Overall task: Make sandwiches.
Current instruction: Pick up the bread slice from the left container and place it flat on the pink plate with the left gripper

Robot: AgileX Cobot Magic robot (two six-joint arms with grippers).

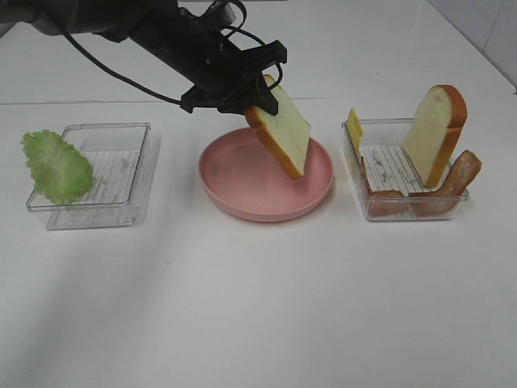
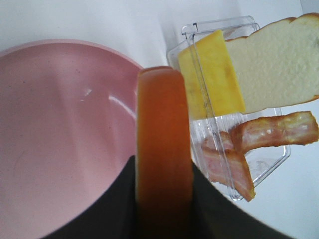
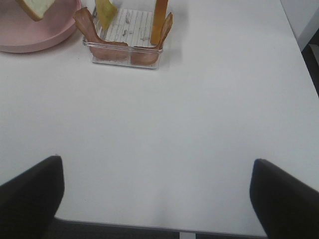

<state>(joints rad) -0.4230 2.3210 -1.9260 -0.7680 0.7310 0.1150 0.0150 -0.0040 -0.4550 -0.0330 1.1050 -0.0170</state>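
The left end effector (image 1: 260, 95) is clenched on the top edge of a bread slice (image 1: 284, 133), which hangs tilted just below it over the pink plate (image 1: 242, 206). Its wrist view shows the slice's smooth orange-brown crust, edge-on between dark fingers (image 2: 122, 199). The high view shows the pale, spongy face. To its right, a clear plastic tray (image 1: 404, 212) holds a second bread slice (image 1: 435, 133) upright, a yellow cheese slice (image 1: 354, 129) and wavy reddish bacon strips (image 1: 462, 174). Well to its left, a crinkled lettuce leaf (image 1: 55, 166) leans on another tray (image 1: 121, 133). The right end effector (image 3: 157, 196) is released, jaws wide over the white counter (image 3: 174, 124), well apart from the food.
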